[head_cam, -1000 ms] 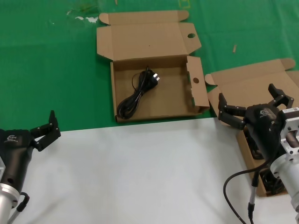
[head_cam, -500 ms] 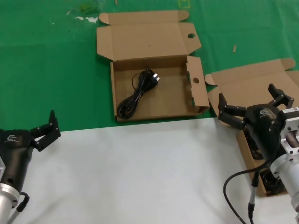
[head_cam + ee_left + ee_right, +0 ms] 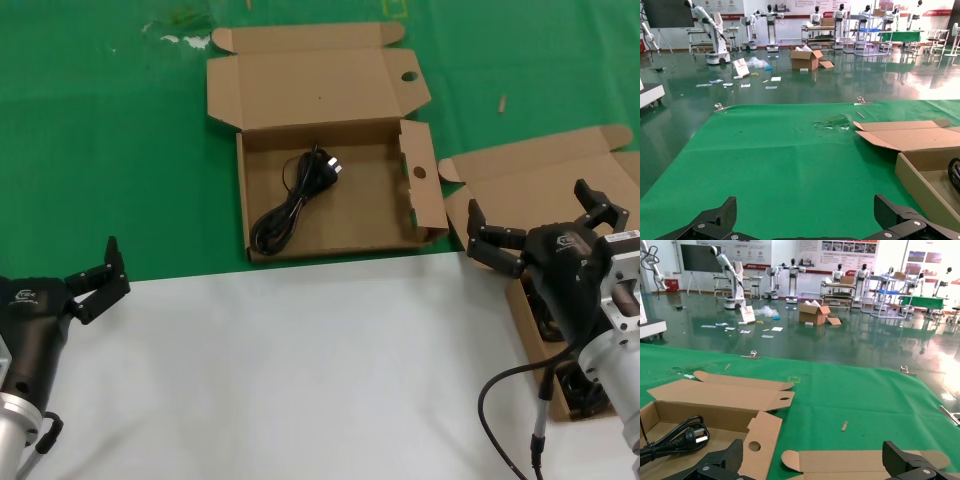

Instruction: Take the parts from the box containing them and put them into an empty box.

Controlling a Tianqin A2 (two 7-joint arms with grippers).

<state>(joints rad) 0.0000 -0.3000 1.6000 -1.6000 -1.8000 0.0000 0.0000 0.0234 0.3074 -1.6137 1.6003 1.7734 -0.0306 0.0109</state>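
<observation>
The shallow box with round-holed flaps [image 3: 400, 215] lies open on the green mat, with one black power cord [image 3: 295, 200] looped in it. The plain-lidded box [image 3: 540, 180] is at the right, mostly hidden under my right arm; dark cords [image 3: 585, 392] show in it beside the arm. My right gripper [image 3: 528, 215] hovers open and empty over that box's lid. The right wrist view shows the open right gripper [image 3: 812, 456], the plain lid [image 3: 850, 460], the holed flap [image 3: 760, 440] and the cord's plug [image 3: 687, 436]. My left gripper [image 3: 100, 280] is open and empty at the white table's left; it also shows in the left wrist view [image 3: 805, 212].
A white tabletop [image 3: 300, 370] fills the near part; the green mat [image 3: 110, 150] lies beyond it. My right arm's cable [image 3: 500, 400] loops over the table. A small scrap [image 3: 502, 103] lies on the mat. The holed box's wall [image 3: 920, 182] shows at the left wrist view's edge.
</observation>
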